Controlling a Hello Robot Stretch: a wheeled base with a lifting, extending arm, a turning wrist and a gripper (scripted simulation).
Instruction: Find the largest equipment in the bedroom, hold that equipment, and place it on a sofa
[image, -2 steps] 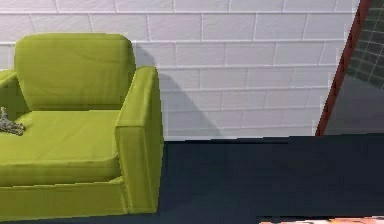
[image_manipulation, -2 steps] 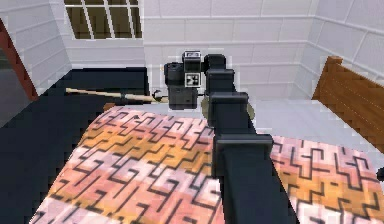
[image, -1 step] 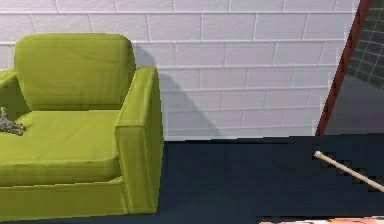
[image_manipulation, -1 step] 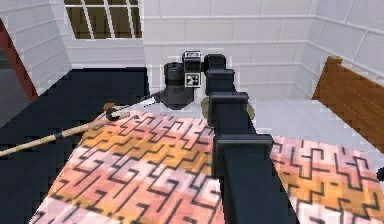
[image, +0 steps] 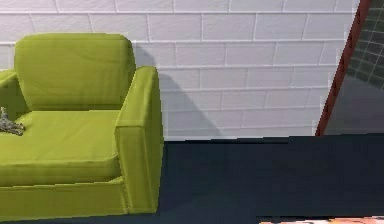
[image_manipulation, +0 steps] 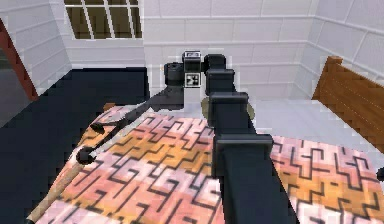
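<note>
One long tan stick with a dark end (image_manipulation: 125, 128) lies aslant at the quilt's left edge, one end toward the arm side view's lower left, the other up at my gripper's fingertips. Probably the equipment wanted; too thin to tell whether it is a bat or a racket.

Gripper: at the end of my arm (image_manipulation: 235, 130), over the quilt's left side. The stick's upper end sits at its fingertips, at the quilt's left edge, so I cannot tell whether I hold anything.

Handling, by judgement:
- stiff, slim, likely light but long, so it would swing and tip if taken near one end
- smooth shaft could slip; better taken near the middle, across its length
- soft quilt underneath will give under a downward press

Materials:
- quilt: angular maze pattern in orange, pink and white
- wooden headboard (image_manipulation: 352, 95) at the arm side view's right
- white block walls, paned window (image_manipulation: 100, 18), dark floor

Forward view: green armchair (image: 75, 110), plump and square-armed, standing against white brick; likely the seat for placing. Small grey object (image: 8, 122) on its cushion, unidentifiable
</note>
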